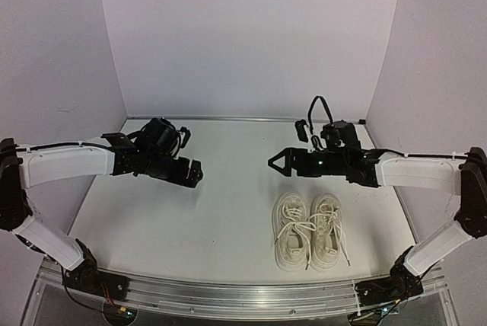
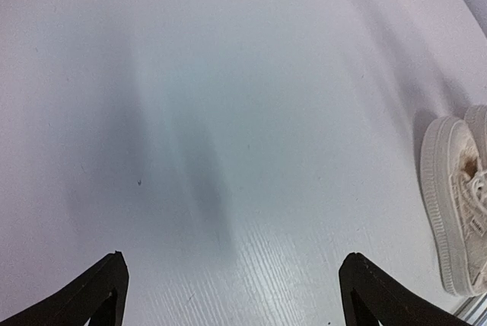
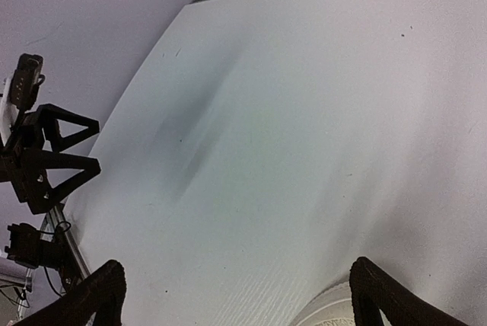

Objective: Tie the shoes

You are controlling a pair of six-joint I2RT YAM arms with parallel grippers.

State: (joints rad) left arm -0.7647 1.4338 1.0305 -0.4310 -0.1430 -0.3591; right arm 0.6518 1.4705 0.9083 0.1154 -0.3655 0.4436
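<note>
Pale tabletop [image 1: 152, 223] is occupied at its near right by the shoes [image 1: 310, 231], set side by side. Left gripper [image 1: 195, 175] and right gripper [image 1: 275, 161] are held spread and empty, apart from them. Lace ends [image 1: 300, 228] should be located first, then pinched singly.

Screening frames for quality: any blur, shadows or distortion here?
Top external: evenly lit, shoes sharp. Left wrist: soft grey shadow band on the table, shoe at the right edge crisp. Right wrist: similar diffuse shadow; the table's far edge bows, wide-angle distortion.
</note>
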